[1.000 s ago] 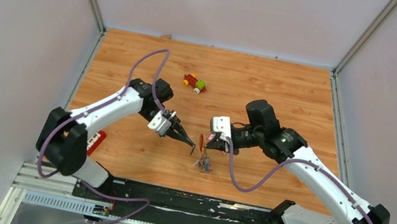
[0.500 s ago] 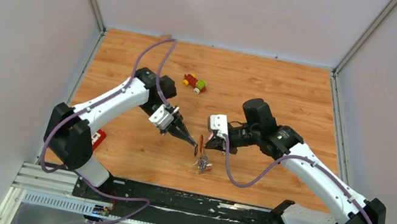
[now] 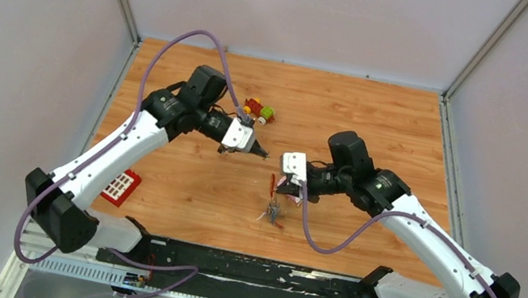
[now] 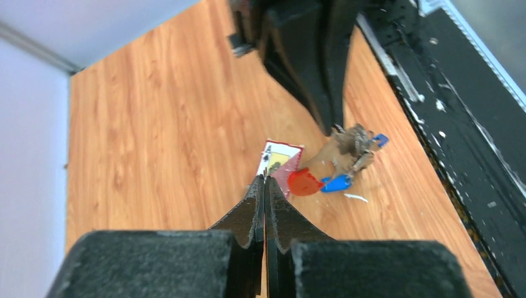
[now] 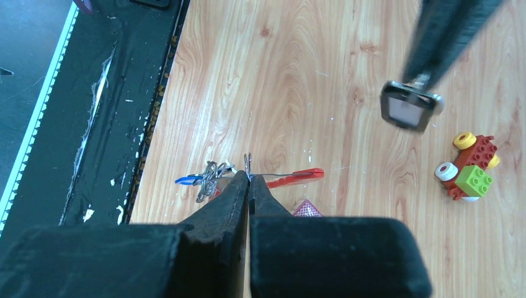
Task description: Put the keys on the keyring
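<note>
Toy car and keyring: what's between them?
In the top view the left gripper, shut, sits between the toy car and the keyring that the right gripper holds; otherwise bare tabletop.

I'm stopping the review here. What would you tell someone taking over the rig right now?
Left gripper: shut, near the toy car, apart from the job's things.
Right gripper: shut on the keyring, red fob sticking out sideways.
Keys: bunched beside the right gripper's tips, blue heads showing.
Done: keyring gripped. Left: unclear which keys are threaded; check, then thread the rest.
</note>
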Controlling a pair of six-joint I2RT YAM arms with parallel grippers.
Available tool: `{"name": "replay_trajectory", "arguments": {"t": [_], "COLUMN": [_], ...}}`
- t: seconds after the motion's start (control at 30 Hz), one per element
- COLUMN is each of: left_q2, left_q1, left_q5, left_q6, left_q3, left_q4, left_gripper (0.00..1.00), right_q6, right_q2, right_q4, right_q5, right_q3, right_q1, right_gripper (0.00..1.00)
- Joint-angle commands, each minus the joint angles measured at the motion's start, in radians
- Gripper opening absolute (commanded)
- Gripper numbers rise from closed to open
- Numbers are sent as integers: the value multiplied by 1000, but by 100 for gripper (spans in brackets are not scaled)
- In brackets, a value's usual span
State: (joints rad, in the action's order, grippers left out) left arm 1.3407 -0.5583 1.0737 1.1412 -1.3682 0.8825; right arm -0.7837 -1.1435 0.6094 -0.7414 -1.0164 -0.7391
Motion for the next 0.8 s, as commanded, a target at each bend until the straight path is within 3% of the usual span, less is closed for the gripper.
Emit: {"name": "replay_trajectory", "arguments": {"t": [0.0,0.07,0.3,0.4,0.53,0.77], "left_q2": [-65,-109,-157,-167,-160,-127], "left_q1": [-9,-10,-19,-23,-24,-53], "left_q5": [-86,-38,199,277,337,302], "left_q6": [-405,-448,-383,-238,18,142], "left_q3": [49,159,375,418,409,373], "left_q4": [-378,-515,-667,-612,-379,-217], "left_gripper": [0,0,0,0,0,0], "right_q6": [-10,-6,-2,0,-4,5], "right_q2": [38,41,36,30,30,-1], "right_q4": [-19,-18,-7,-5,-9,-14], "right_q5": [-26,-45,-95,-110,-124,-156], "right_q3": [-47,-49,-70,-74,-64,-64], "right_q1": [-5,-6,-4,-6,-5,-5], "right_gripper": [0,0,0,0,0,0]}}
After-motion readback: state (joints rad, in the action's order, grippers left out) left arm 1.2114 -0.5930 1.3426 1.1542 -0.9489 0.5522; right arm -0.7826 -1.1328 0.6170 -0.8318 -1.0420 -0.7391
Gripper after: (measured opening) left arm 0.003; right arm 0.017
